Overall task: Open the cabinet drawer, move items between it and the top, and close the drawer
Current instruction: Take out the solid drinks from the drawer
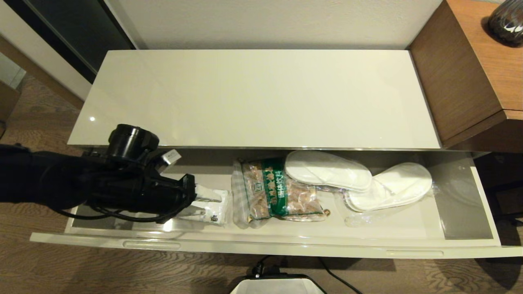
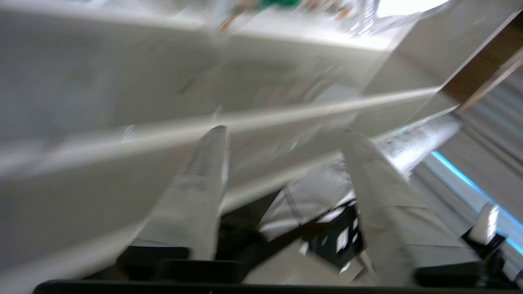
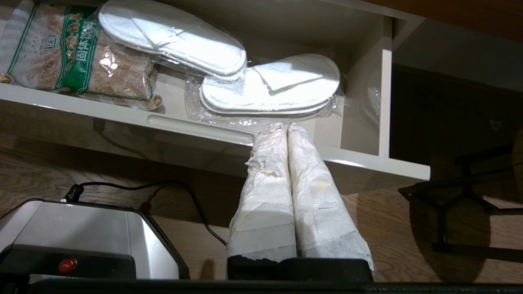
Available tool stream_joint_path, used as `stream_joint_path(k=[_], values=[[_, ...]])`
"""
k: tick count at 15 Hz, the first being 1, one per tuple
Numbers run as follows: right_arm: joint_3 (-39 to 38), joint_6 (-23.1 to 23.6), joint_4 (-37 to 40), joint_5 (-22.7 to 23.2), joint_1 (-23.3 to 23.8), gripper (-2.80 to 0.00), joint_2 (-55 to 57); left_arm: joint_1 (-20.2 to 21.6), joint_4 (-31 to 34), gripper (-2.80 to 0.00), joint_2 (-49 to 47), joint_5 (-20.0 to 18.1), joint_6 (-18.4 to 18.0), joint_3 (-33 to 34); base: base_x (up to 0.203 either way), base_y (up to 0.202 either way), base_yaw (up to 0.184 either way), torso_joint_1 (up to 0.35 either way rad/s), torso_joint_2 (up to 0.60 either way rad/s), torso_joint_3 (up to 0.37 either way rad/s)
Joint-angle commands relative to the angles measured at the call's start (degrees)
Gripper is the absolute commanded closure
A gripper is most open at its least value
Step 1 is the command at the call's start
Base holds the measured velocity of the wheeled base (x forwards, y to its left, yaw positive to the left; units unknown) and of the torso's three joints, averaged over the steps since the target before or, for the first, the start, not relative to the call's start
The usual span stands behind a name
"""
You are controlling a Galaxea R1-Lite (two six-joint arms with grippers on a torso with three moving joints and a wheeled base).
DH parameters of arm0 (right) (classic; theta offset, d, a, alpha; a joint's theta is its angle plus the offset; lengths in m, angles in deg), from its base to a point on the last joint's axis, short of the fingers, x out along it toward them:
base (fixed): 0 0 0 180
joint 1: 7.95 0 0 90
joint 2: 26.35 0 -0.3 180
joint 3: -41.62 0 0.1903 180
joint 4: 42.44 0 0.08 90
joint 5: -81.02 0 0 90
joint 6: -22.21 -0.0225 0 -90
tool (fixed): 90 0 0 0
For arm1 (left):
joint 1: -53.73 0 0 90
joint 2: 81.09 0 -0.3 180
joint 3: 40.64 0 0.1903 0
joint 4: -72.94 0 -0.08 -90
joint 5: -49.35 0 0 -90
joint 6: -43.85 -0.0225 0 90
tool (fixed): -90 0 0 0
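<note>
My left pincer [image 1: 204,200] hangs spread over the tissue pack [image 1: 214,206], lower left. The drawer [image 1: 286,245] stands open. My right pincer [image 3: 286,130] is pressed closed.

the cabinet drawer [image 1: 261,245], wide, shallow and glossy beige, stands pulled open below the bare top [image 1: 261,94]. inside lie a white patterned tissue pack [image 1: 214,206] at the left, a brown snack bag [image 1: 278,192] with a green band mid-drawer, and plastic-wrapped white slippers [image 1: 359,181] right of it.
</note>
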Motion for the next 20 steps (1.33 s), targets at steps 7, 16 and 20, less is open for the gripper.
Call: stream_joint_path(k=[7, 16, 20], values=[[-0.1, 0.1, 0.0, 0.0, 0.0, 0.0, -1.2, -6.5, -19.8, -2.8, -9.0, -0.6, 10.8, 0.8, 0.0, 0.0, 0.0, 0.0, 0.0, 0.0], [-0.1, 0.1, 0.0, 0.0, 0.0, 0.0, -1.2, -8.3, -22.0, -2.8, -10.0, -1.0, 10.9, 0.1, 0.0, 0.0, 0.0, 0.0, 0.0, 0.0], [-0.1, 0.1, 0.1, 0.0, 0.0, 0.0, -1.2, -8.3, -23.9, -2.8, -10.8, -1.0, 11.2, -0.3, 0.0, 0.0, 0.0, 0.0, 0.0, 0.0]])
